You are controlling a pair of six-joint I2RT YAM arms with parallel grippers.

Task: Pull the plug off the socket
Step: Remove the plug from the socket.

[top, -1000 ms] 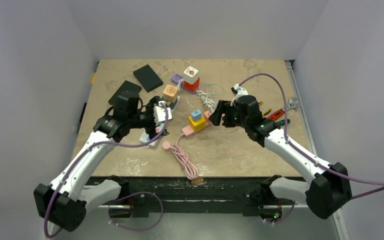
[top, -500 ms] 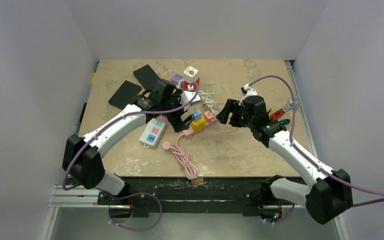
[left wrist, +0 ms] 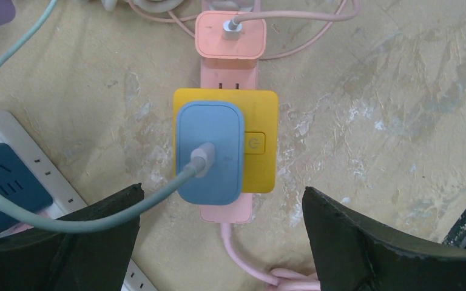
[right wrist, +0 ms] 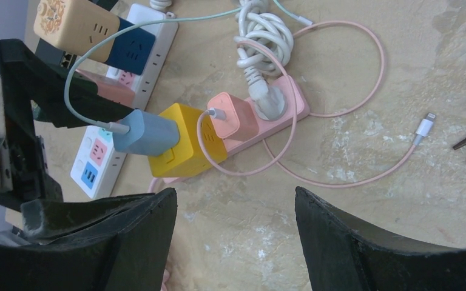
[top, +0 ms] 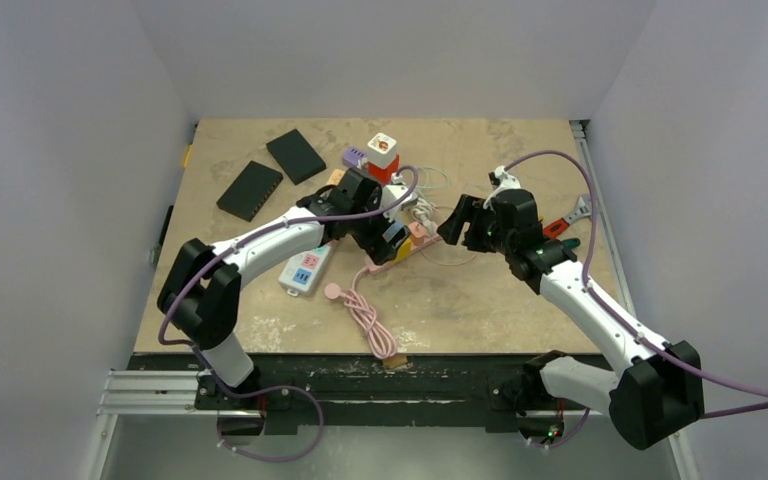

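Left hand (left wrist: 222, 194) spread wide over blue plug (left wrist: 209, 136) w/ grey-green cord (left wrist: 85, 223), seated in yellow socket cube (left wrist: 261, 121).

The right gripper (right wrist: 233, 236) hangs over the surface (right wrist: 449, 73), its two black fingers (right wrist: 370, 242) wide apart with nothing between them. Beyond them lies a pink power strip (right wrist: 294, 103). A yellow cube adapter (right wrist: 188, 145) sits on its left end, and a blue plug (right wrist: 145, 132) is fitted in this cube. Just beside the cube stands a pink charger (right wrist: 233, 115), then a white plug (right wrist: 266, 100) with a coiled cable (right wrist: 264, 36).
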